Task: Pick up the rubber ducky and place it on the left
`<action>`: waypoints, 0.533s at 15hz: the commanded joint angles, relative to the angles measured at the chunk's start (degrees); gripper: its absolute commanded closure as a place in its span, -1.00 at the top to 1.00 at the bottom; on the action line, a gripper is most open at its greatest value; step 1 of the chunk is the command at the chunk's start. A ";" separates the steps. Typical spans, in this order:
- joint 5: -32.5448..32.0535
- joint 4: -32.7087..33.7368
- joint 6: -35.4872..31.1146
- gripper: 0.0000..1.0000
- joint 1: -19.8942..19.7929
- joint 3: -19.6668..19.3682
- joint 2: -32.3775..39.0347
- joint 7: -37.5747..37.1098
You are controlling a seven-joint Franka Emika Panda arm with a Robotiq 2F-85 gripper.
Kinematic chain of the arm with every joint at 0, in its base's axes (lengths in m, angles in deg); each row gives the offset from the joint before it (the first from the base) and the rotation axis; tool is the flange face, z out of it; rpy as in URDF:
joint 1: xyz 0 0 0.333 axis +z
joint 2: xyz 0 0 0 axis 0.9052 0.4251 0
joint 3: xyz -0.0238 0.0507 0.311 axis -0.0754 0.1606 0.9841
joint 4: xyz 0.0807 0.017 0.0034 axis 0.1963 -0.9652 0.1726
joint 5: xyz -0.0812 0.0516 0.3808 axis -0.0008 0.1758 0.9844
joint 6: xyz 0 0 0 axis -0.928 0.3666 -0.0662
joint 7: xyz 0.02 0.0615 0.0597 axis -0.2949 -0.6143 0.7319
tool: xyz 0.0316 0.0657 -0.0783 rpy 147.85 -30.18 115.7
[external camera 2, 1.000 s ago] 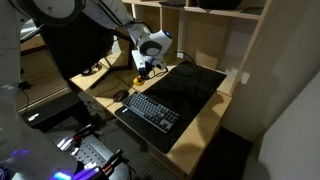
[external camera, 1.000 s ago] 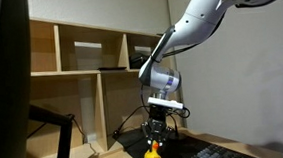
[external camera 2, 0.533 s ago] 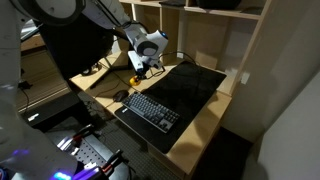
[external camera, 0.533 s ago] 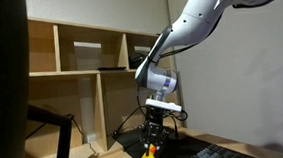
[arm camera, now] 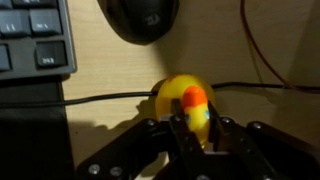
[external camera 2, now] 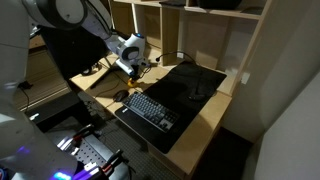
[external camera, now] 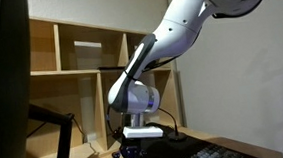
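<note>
Hand: our hand [arm camera: 195, 128] pinches the rubber ducky [arm camera: 180, 100] by its sides, which we judge keeps it from rolling.
Ducky: low over the worktop [arm camera: 100, 65], mouse [arm camera: 143, 15] at 11 o'clock, keyboard [arm camera: 35, 40] at 10.

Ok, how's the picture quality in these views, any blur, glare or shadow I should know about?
Wrist view: soft throughout, the ducky blurred and close in the pincer, a dark shadow at lower left. In an exterior view: dim, with a black out-of-focus shape filling the left edge. In an exterior view: the arm washed out white at top left.
</note>
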 commanded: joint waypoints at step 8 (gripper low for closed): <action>-14.12 -3.14 -15.76 -0.88 5.20 -2.27 -0.57 -5.12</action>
